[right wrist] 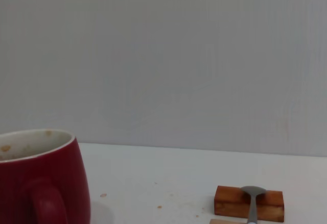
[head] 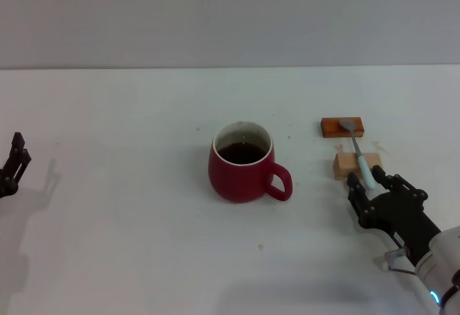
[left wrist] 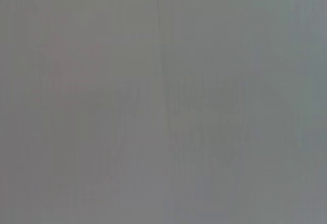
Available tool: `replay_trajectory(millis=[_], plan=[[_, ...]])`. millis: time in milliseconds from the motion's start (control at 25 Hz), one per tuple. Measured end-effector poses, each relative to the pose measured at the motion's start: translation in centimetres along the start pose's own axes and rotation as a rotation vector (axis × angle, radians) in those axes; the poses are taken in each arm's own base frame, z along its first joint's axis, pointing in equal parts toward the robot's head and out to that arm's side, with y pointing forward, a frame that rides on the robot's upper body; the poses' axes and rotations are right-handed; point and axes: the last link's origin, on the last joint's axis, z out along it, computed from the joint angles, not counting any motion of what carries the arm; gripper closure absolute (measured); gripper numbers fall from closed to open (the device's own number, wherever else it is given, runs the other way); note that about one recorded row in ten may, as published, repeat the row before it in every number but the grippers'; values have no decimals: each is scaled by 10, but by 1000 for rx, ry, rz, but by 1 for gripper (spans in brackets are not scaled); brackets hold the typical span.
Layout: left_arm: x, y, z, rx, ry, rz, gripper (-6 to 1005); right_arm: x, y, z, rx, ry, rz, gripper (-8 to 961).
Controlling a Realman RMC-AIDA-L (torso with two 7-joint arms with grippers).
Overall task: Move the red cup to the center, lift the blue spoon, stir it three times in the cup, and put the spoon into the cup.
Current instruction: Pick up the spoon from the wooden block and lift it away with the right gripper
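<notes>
The right gripper (head: 363,180) sits with fingers apart around the blue spoon (head: 361,158) handle, not visibly clamped; the red cup (head: 242,161) stands centered to its left, stirring undone.

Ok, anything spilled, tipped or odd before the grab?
Nothing serious: red cup is upright, the blue spoon bridges the two blocks. Only small brown specks on the table, and stains inside the cup rim.

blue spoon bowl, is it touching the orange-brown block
Touching. In the right wrist view the blue spoon lays its grey bowl on top of the orange-brown block with no gap; the head view agrees.
</notes>
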Motion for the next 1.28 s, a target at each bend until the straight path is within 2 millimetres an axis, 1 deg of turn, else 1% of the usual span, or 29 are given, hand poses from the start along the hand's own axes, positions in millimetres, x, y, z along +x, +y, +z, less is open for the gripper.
replay_trajectory(millis=[320, 440, 1280], plan=[[0, 1, 0, -4, 0, 1, 147, 0, 0, -1, 0, -1, 2, 503], [0, 1, 1, -4, 0, 1, 147, 0, 0, -1, 0, 0, 2, 615], [0, 0, 0, -3, -3, 3, 147, -1, 2, 1, -5, -3, 0, 617]])
